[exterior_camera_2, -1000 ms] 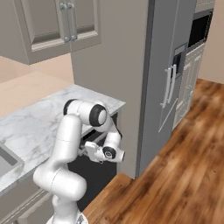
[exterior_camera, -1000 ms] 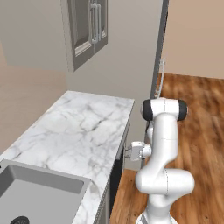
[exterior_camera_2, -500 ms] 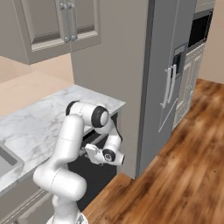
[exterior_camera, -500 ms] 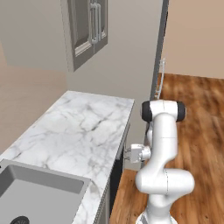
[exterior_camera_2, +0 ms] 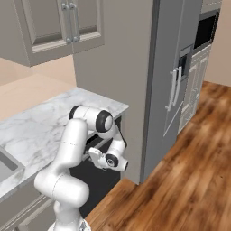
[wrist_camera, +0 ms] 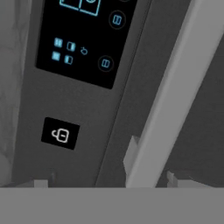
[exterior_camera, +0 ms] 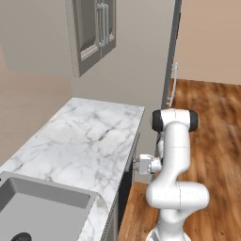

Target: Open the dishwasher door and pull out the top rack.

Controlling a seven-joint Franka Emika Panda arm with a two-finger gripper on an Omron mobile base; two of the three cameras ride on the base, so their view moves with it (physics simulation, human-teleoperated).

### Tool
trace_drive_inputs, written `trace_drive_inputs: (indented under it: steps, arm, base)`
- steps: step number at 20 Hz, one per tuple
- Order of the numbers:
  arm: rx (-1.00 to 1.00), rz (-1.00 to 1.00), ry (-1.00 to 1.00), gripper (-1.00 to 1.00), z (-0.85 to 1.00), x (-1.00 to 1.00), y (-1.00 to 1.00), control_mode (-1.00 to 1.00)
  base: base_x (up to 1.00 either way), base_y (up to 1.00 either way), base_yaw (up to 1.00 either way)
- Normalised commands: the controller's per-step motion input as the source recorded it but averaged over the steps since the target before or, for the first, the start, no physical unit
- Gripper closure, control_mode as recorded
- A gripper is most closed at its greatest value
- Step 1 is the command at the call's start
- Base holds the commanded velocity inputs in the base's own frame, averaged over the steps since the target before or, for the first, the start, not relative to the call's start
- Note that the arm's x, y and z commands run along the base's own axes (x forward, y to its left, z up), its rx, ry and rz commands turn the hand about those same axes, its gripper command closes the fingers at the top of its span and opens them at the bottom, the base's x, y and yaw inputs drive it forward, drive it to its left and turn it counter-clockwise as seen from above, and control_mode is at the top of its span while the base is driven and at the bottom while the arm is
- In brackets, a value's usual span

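Note:
The dishwasher door is a dark panel under the marble counter, standing upright and shut. The top rack is hidden behind it. My gripper is level with the door's top edge, right in front of it, also seen from the other side as the gripper. Close up, the door shows a black control panel with blue icons and a pale grey handle bar running diagonally. The gripper is open, and the lower end of the handle lies between its fingertips. I cannot tell whether they touch it.
A marble counter runs above the dishwasher, with a sink at its near end. A tall grey fridge stands just right of the dishwasher. Upper cabinets hang over the counter. Wood floor lies open to the right.
The hand has edged slightly lower and closer to the door. The jaws have stayed open and the door has not moved.

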Motion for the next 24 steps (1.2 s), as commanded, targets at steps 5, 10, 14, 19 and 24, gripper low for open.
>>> trace_drive_inputs:
  steps: [5,10,14,19,24]
  arm:
    - [0.0,-0.06,0.0,-1.0,-0.06,0.22,0.06,-1.0]
    - [0.0,-0.06,0.0,-1.0,-0.08,0.25,0.1,-1.0]
    - [0.0,-0.04,0.0,-1.0,-0.13,0.24,0.08,-1.0]
    - [0.0,-0.03,0.0,-1.0,-0.16,0.23,0.07,-1.0]
    - [0.0,-0.02,0.0,-1.0,-0.13,0.22,0.08,-1.0]
  base:
    - [0.0,0.0,0.0]
    - [0.0,0.0,0.0]
    - [0.0,0.0,0.0]
    - [0.0,0.0,0.0]
    - [0.0,0.0,0.0]
